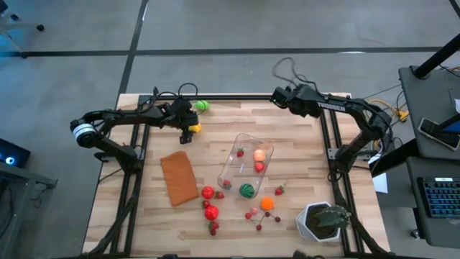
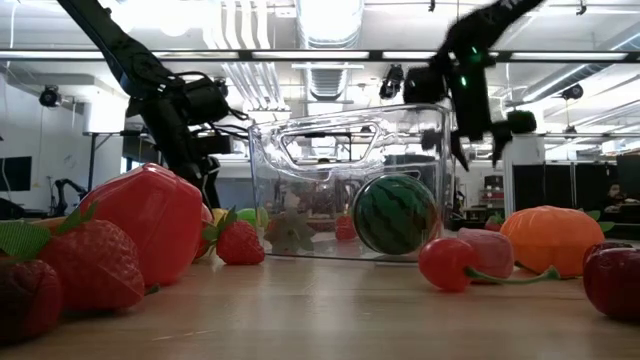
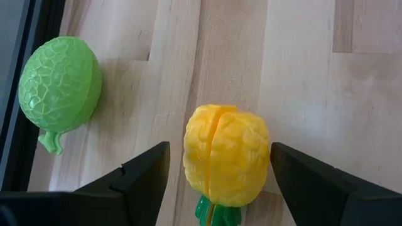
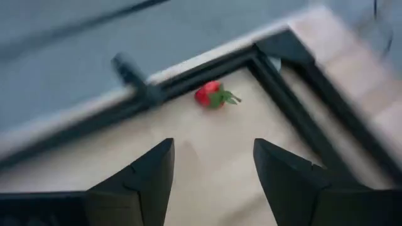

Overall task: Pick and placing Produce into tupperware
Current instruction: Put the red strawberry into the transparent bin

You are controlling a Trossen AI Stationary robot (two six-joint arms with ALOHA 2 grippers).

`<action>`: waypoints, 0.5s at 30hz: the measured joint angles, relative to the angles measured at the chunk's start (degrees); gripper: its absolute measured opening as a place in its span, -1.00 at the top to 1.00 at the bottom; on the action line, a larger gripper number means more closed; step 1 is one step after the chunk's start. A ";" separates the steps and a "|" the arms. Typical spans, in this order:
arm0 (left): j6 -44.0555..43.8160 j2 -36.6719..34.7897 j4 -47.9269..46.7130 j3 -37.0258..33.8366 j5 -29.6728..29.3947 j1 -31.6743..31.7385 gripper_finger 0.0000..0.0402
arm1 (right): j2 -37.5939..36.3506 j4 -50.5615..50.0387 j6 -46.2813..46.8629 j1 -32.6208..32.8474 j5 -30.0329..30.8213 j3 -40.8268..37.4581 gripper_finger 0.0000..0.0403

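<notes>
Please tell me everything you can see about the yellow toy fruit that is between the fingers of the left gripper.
The yellow toy fruit looks like moulded plastic, with a bumpy, wrinkled skin, a seam down its middle and green leaves at one end. It lies on the wooden table near its far left edge, beside a green netted melon, apart from it. The left gripper is open around it; one finger seems to meet its side, with a gap at the other.

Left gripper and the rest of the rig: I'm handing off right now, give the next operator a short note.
Left gripper: open, straddling the yellow fruit, not closed; green melon beside it.
Right gripper: open, empty, at the far right corner near a strawberry.
Tupperware: mid-table, holding a few pieces.
Left: orange, tomatoes, other strawberries and cherries on the table.
</notes>
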 joint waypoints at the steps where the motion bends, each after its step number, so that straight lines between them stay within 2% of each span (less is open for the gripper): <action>1: 0.01 0.00 0.00 0.00 0.00 0.00 -0.30 | 0.29 -2.86 -3.61 1.08 -1.17 2.10 -0.04; 6: 0.00 -0.02 0.67 0.00 -0.02 0.01 -0.30 | 4.53 -13.86 -12.56 1.50 -14.71 11.55 -0.04; 12: 0.00 -0.03 3.19 0.00 -0.02 0.02 -0.30 | 14.20 -17.22 -23.79 0.32 -16.98 23.79 -0.04; 15: -0.01 -0.04 2.98 0.00 -0.02 0.01 -0.30 | 21.26 -22.56 -28.05 -0.38 -16.26 30.45 -0.04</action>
